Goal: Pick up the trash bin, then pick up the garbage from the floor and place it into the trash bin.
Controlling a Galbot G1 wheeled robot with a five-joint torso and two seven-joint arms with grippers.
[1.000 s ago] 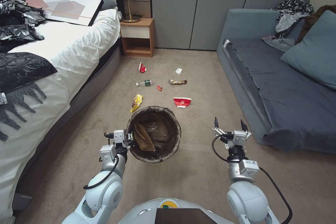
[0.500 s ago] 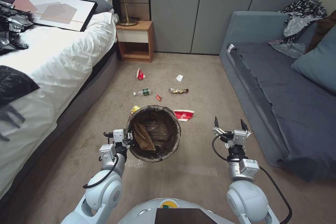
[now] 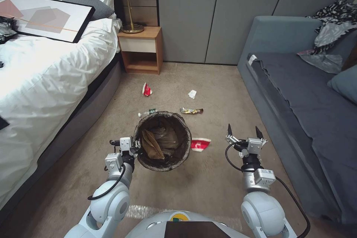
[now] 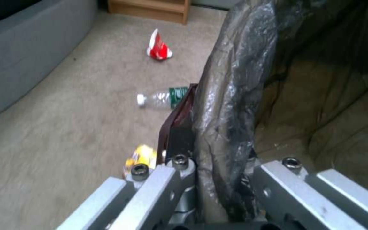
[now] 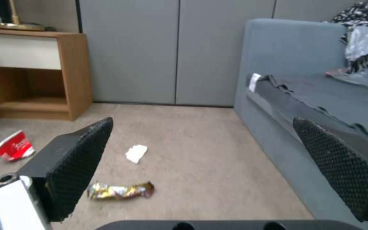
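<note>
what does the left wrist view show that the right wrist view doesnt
Left wrist view alone: the left pincer clamped on the trash bin rim and its dark liner, the green-labelled bottle and the yellow snack bag on the carpet.
Right wrist view alone: the open right pincer, the white tissue wad, the gold candy wrapper, the sofa.
Both: the red-and-white paper cup and the nightstand.

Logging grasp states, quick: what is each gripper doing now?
Left gripper: shut on the trash bin rim.
Right gripper: open, empty.
</note>
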